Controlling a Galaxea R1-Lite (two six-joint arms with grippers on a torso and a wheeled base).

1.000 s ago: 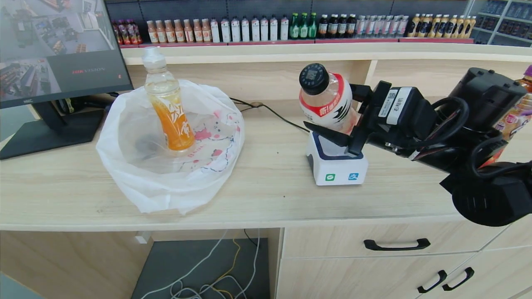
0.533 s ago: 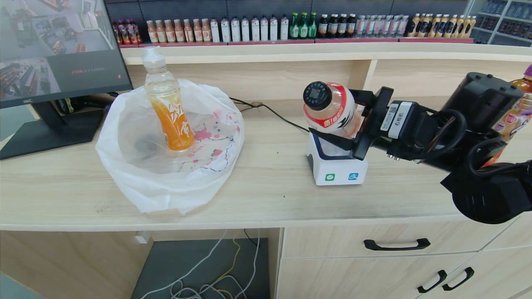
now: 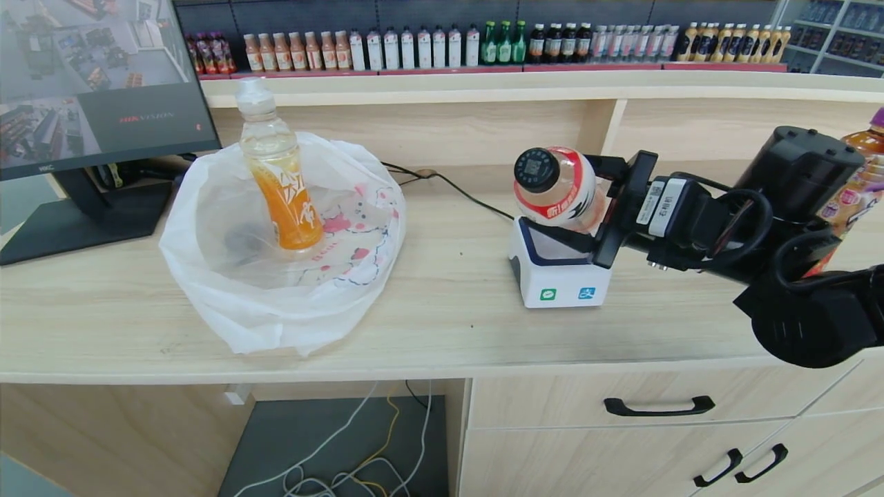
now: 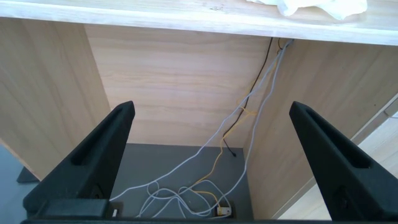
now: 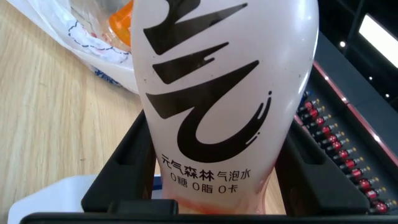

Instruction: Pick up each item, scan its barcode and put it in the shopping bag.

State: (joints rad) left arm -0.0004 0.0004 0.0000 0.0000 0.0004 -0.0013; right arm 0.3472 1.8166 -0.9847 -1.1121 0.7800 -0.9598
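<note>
The left gripper [image 4: 211,112] hangs below the counter [image 4: 186,15], fingers spread wide. On the counter, the shopping bag [image 3: 228,297] holds a standing orange bottle [image 3: 280,186]. Farther right, the right gripper [image 3: 570,200] pinches the white bottle [image 3: 552,183] just above the scanner [image 3: 559,279]. The bottle's long axis is tipped near level, with its black cap pointing toward the robot and slightly left.

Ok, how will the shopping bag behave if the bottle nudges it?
The shopping bag is thin, crumpled film, so it would probably fold rather than resist. The tall orange bottle standing in it may tip if the bag shifts.
</note>
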